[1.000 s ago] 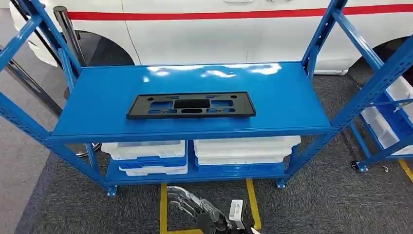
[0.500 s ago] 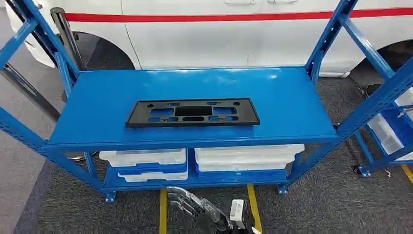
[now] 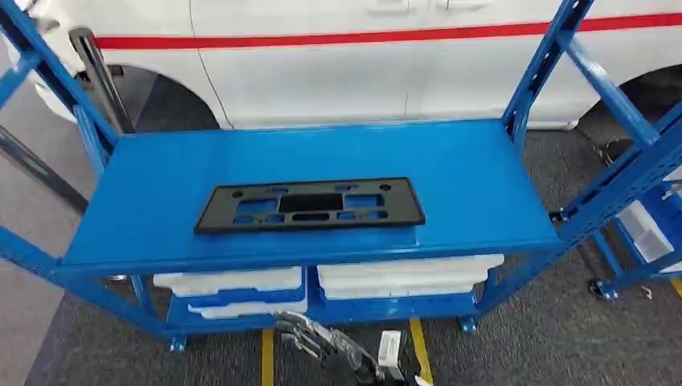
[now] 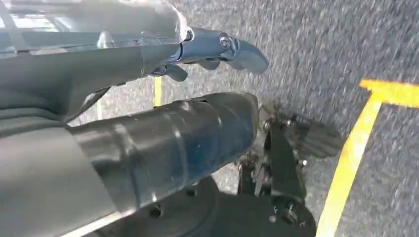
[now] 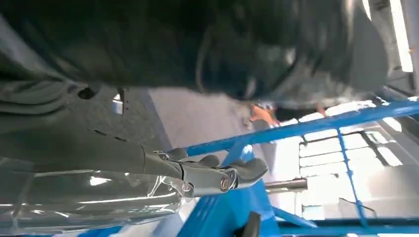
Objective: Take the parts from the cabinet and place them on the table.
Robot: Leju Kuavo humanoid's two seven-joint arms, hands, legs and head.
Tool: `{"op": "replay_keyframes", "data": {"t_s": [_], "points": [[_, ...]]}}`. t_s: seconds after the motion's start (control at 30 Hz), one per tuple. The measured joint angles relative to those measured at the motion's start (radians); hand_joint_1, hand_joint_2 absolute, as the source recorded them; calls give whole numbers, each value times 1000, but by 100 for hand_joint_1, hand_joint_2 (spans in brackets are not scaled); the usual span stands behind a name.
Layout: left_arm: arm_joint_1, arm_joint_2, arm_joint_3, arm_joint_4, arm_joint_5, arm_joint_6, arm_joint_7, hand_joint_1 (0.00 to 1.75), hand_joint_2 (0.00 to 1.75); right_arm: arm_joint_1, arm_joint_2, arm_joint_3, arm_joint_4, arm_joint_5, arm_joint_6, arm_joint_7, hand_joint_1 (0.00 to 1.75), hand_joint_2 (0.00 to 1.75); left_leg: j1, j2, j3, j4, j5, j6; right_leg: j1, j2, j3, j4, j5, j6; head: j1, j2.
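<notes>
Cabinet (image 3: 482, 193): blue steel rack; the top shelf is flat and glossy. White bins (image 3: 402, 277) sit on the lower shelf. A white car (image 3: 338, 56) stands behind the rack.
Part (image 3: 310, 206): black flat plate with several cut-outs, lying flat on the top shelf, nearer the front edge than the back and slightly toward the left half.
Part, axis: the long axis runs left to right, roughly parallel to the shelf's front edge. The broad face is up. Neither end is clearly marked as a front.
Part, handling (judged): looks like thin moulded plastic, so probably light and fairly stiff, with some flex along its length. The smooth surface on a glossy shelf may let it slide when pushed.
Part, hold (judged): take it at the two short ends, one hand each, or pinch the front long edge. The cut-outs offer finger purchase. A single-end grasp risks sag and twist.
Left hand (image 3: 310, 336): low in front of the rack, below shelf level, fingers spread, holding nothing.
Right hand (image 5: 217, 177): held out in front of the rack, pointing slightly up, fingers loosely extended and apart, nothing held.
</notes>
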State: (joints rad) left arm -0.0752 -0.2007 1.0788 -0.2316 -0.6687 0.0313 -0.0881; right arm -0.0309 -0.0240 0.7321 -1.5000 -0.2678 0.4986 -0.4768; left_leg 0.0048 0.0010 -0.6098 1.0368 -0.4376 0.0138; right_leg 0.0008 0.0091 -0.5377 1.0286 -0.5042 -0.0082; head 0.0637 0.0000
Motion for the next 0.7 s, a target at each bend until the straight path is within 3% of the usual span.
{"op": "replay_keyframes", "data": {"t_s": [0.07,0.1,0.13,0.2,0.23,0.27,0.3,0.33,0.4,0.43,0.47,0.53,0.57,0.6,0.63,0.7], "points": [[3,1,0,0,-4,0,0,0,0,-1,0,0,-1,0,0,0,0,0,8,1,7,-10,1,11,4,0,7,-2,-8,10,-1,0],[2,1,0,0,-5,0,0,0,0,-2,0,0,-1,0,0,0,0,0,9,1,12,-14,2,14,-1,-1,5,17,-21,15,1,0],[0,1,0,0,-5,0,-1,0,0,-3,0,0,-1,0,0,0,0,0,9,2,13,-14,-1,21,-2,-3,-22,68,-53,19,2,0],[0,1,0,0,-5,0,-1,0,0,-2,-1,0,0,0,0,0,0,0,8,2,13,-14,-5,27,-7,-3,-108,224,-120,26,1,0],[-1,1,0,0,-5,-1,-1,0,0,-1,-2,0,2,0,0,0,0,0,8,2,14,-14,-7,28,-8,-3,-151,295,-137,28,2,0],[-1,2,0,0,-5,-1,-1,0,0,0,-3,0,2,0,0,0,0,0,8,1,17,-14,-13,28,-8,-3,-171,313,-124,29,1,0],[0,2,0,0,-5,0,-1,0,0,0,-5,0,2,0,0,0,0,0,8,1,22,-14,-17,27,-9,-4,-163,281,-86,29,2,0],[0,2,0,0,-6,0,0,0,0,-1,-5,0,2,0,0,0,0,0,8,0,30,-14,-21,26,-9,-4,-135,214,-36,26,2,0],[1,0,0,0,-6,-1,1,0,0,-1,-6,0,2,0,1,0,0,0,8,-1,46,-14,-39,20,-7,-8,-55,35,52,14,2,0],[0,-1,0,0,-6,-1,1,0,0,-2,-6,0,2,0,0,0,0,0,2,0,47,-12,-48,12,0,-12,-42,7,22,9,2,0],[-1,0,0,0,-6,-1,0,0,0,-2,-6,0,2,0,1,0,0,0,3,-2,47,-16,-54,4,3,-12,-40,5,13,5,1,0],[-1,0,0,0,-7,-1,0,0,0,-1,-6,0,2,0,1,0,0,0,6,0,57,-22,-62,-9,6,-8,-37,3,3,-6,1,0],[-4,0,0,0,-7,-1,0,0,0,-1,-6,0,1,0,1,0,0,0,1,3,69,-25,-68,-15,-1,-4,-23,-6,4,-13,1,0],[-3,0,0,0,-7,-1,0,0,0,3,-5,0,-2,0,1,0,0,0,7,2,76,-12,-70,-20,-6,-3,-1,-19,11,-14,1,0],[-4,0,0,0,-8,-1,0,0,0,1,-6,0,-3,-1,2,-2,0,0,5,1,54,38,-86,-22,-6,-7,18,-25,2,-25,0,0],[-2,0,0,0,-8,-2,0,0,0,-2,-6,2,-3,-1,2,-1,0,0,6,0,-53,202,-141,-26,-5,-10,44,-26,-20,-28,-2,0]]}}
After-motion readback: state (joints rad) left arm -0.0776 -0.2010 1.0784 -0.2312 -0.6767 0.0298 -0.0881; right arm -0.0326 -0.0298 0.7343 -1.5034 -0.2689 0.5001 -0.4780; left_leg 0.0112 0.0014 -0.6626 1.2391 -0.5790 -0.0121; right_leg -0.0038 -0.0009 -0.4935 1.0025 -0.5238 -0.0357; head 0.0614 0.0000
